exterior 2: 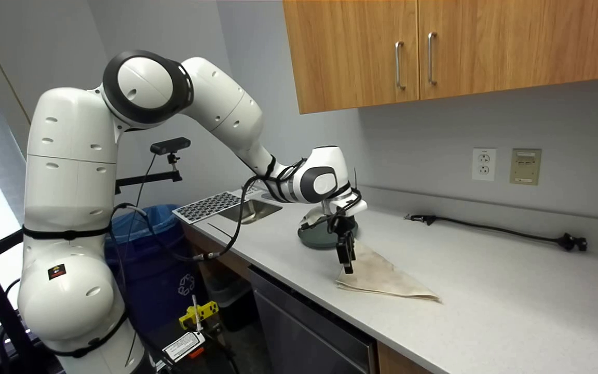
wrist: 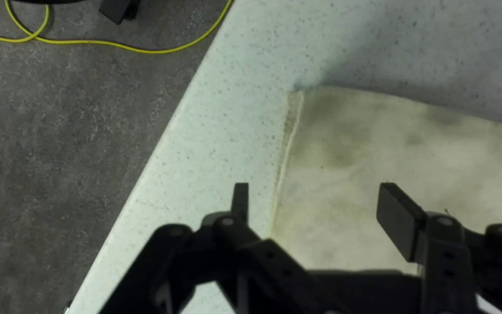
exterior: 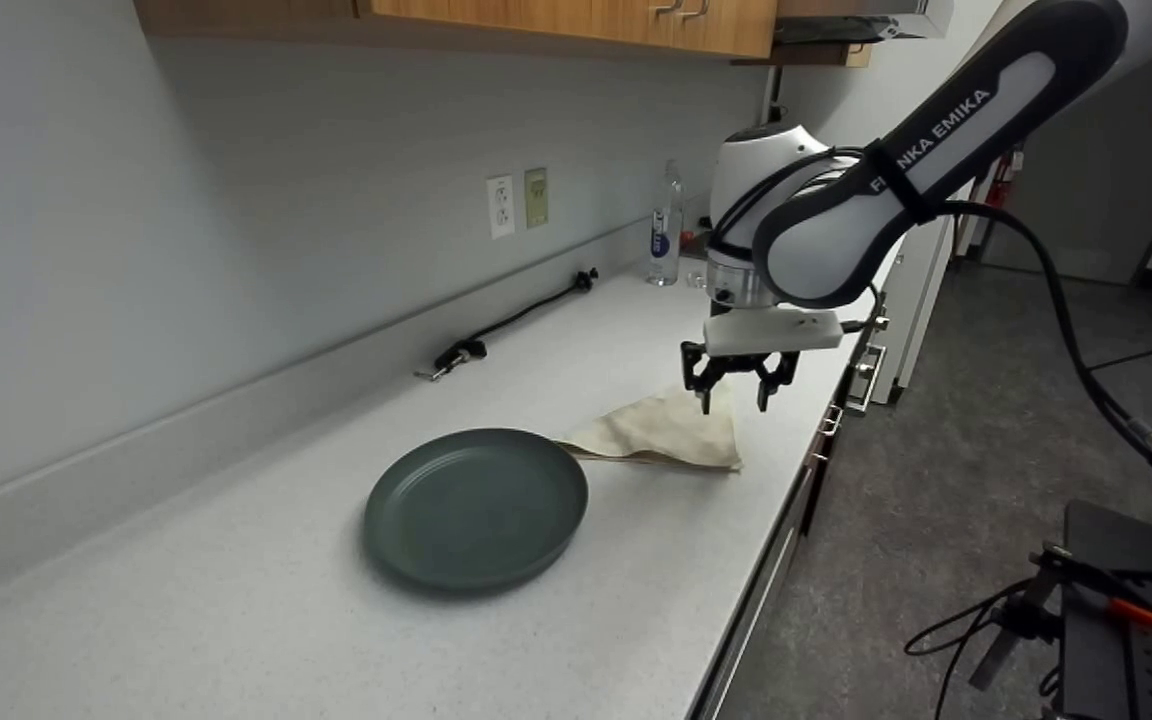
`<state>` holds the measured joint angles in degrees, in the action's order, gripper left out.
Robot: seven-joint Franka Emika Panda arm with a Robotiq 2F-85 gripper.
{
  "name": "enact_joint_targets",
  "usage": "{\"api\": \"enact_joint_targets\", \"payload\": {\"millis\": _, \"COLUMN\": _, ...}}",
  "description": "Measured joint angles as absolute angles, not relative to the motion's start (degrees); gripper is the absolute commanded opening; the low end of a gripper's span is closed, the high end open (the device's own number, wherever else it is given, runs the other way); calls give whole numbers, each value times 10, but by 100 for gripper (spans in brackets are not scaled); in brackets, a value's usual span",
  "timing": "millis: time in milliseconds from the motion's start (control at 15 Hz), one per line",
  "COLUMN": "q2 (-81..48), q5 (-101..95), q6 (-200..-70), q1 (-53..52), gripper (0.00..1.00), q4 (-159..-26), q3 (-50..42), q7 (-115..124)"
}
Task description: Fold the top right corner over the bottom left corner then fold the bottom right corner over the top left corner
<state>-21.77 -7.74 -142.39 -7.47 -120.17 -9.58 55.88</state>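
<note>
The cream-white cloth with tan blotches lies on the counter as a roughly triangular folded shape in both exterior views (exterior: 664, 430) (exterior 2: 382, 275). Layered edges show along its side. In the wrist view the cloth (wrist: 355, 144) shows one corner at upper middle and a hemmed edge running down; its right part is cut off by the frame. My gripper (exterior: 735, 404) is open and empty, pointing down above the cloth, in both exterior views (exterior 2: 348, 265). In the wrist view the gripper's fingers (wrist: 313, 187) straddle the hemmed edge, one over counter, one over cloth.
A dark green plate (exterior: 476, 510) stands beside the cloth, close to or touching one tip. A black cable with clamp (exterior: 521, 318) lies along the wall. A clear bottle (exterior: 666, 235) stands at the back. The counter's front edge (wrist: 164, 139) runs close to the cloth.
</note>
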Motion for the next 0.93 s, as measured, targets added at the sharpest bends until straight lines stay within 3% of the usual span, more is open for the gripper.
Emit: {"api": "enact_joint_targets", "payload": {"millis": 933, "q2": -263, "q5": -86, "q6": -1624, "q1": -35, "gripper": 100, "q4": -1169, "q3": -177, "q7": 560}}
